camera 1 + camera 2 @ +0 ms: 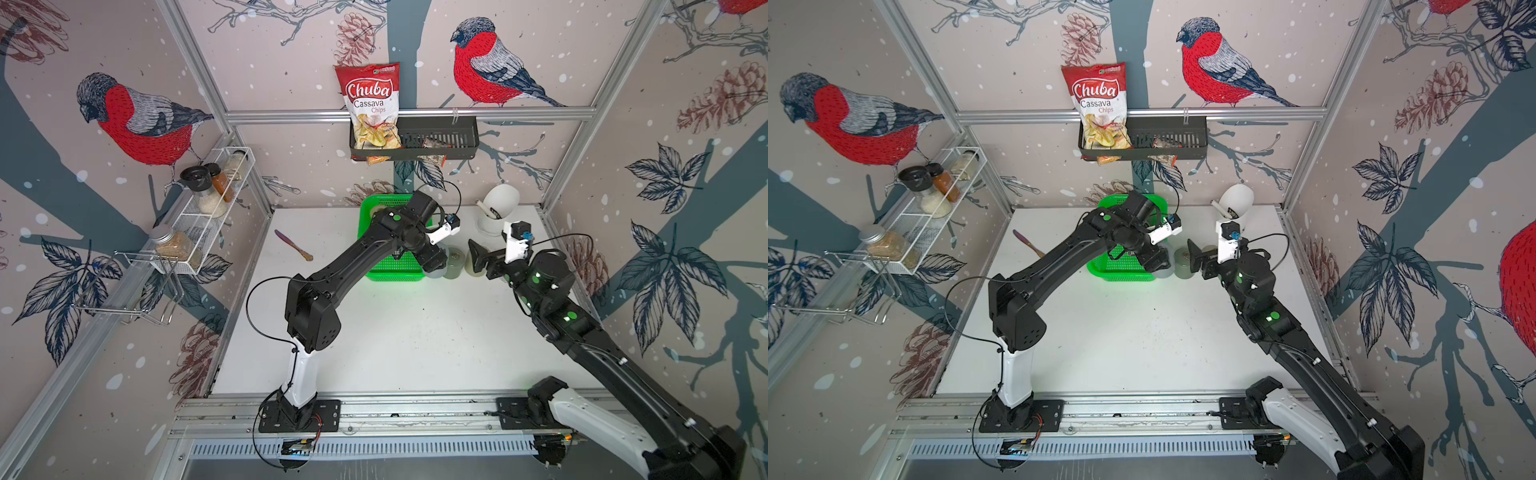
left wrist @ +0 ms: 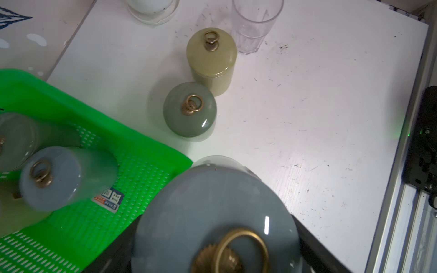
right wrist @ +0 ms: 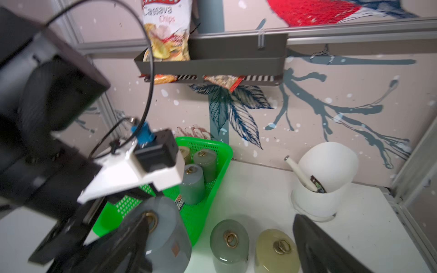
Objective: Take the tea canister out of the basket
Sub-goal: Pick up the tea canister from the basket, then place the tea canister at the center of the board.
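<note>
My left gripper [image 2: 217, 236] is shut on a grey-blue tea canister [image 2: 212, 212] with a brass ring on its lid. I hold it upright at the right front corner of the bright green basket [image 1: 395, 272] [image 2: 59, 94]. In the right wrist view the held tea canister [image 3: 165, 236] overlaps the basket rim [image 3: 224, 156]. More canisters stay inside the basket, among them a pale blue one [image 2: 54, 177]. My right gripper [image 3: 222, 250] [image 1: 478, 257] is open just right of the held canister and holds nothing.
Two canisters stand on the table right of the basket: a grey-green one [image 2: 190, 111] and an olive one [image 2: 211, 59]. Right of them is a clear glass [image 2: 255, 23], and behind them a white utensil pot [image 1: 500, 203]. A wooden spatula [image 1: 293, 245] lies left of the basket.
</note>
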Robot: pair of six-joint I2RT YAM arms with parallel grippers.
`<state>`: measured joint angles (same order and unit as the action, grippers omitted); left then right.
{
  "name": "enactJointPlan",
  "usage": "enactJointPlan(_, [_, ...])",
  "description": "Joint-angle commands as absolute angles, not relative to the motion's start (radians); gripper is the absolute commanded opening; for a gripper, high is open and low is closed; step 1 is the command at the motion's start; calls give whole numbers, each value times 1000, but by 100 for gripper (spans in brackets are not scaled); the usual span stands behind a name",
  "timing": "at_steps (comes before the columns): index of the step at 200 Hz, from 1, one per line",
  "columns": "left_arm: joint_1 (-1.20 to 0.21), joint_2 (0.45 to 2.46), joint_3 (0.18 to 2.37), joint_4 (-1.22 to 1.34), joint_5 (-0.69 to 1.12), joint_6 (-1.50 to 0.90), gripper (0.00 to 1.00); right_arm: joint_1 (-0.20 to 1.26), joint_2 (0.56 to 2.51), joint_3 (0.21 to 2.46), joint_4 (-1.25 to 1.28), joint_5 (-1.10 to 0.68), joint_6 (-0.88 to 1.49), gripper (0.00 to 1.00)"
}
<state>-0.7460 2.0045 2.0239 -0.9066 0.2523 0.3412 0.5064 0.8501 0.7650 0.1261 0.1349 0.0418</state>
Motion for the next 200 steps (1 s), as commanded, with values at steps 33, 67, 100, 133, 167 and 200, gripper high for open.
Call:
enactJointPlan(33, [-842,1997,1899,-620,175,260,6,417,787,757,117,214,142,100])
enactJointPlan(67, [-880,2023,1824,-524,140,227,6,386,781,742,115,224,160,100])
enactJointPlan(100, [-902,2073,1826,-502,114,213,6,366,782,732,118,218,168,100])
enactJointPlan(133, [-906,2111,1826,-476,102,193,5,358,792,724,120,203,171,100])
enactJointPlan(167, [-908,2132,1812,-453,88,178,5,353,795,716,121,202,170,100])
enactJointPlan(200, [-910,2144,1811,-445,89,173,5,350,805,715,120,195,170,100])
